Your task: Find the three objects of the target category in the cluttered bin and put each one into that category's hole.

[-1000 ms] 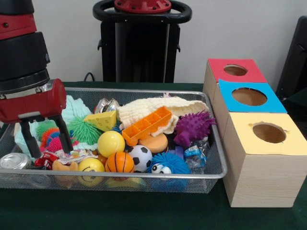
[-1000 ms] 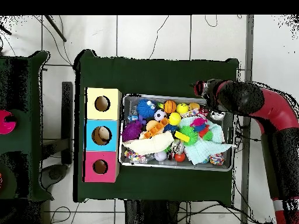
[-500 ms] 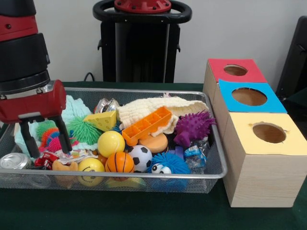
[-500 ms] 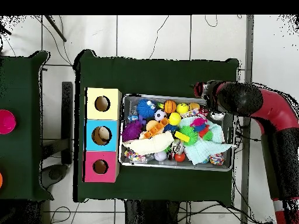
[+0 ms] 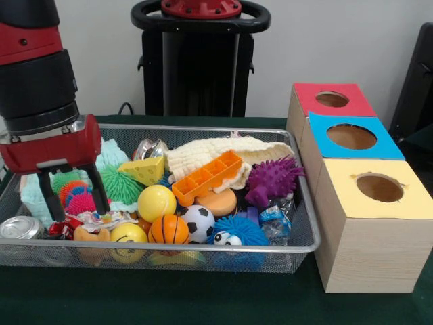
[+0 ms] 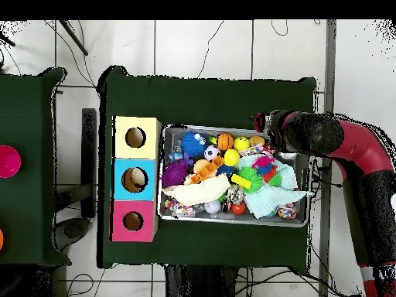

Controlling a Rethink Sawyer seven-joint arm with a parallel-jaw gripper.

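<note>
The wire mesh bin is full of toys. A yellow ball, a soccer ball, a basketball and a yellow smiley ball lie near its front. Three boxes stand to the right, with holes in a red top, a blue top and a yellow top. My gripper hangs open above the bin's front left corner, its fingers in front of pink and orange spiky balls, holding nothing. In the overhead view the gripper sits over the bin's upper right corner.
Also in the bin are a green spiky ball, a cheese wedge, an orange tray, a purple spiky toy, a blue fuzzy toy with eyes, a cream cloth and a crushed can.
My gripper has shifted a little to the right in the front view, still in front of the spiky balls, staying open. The toys have not moved.
</note>
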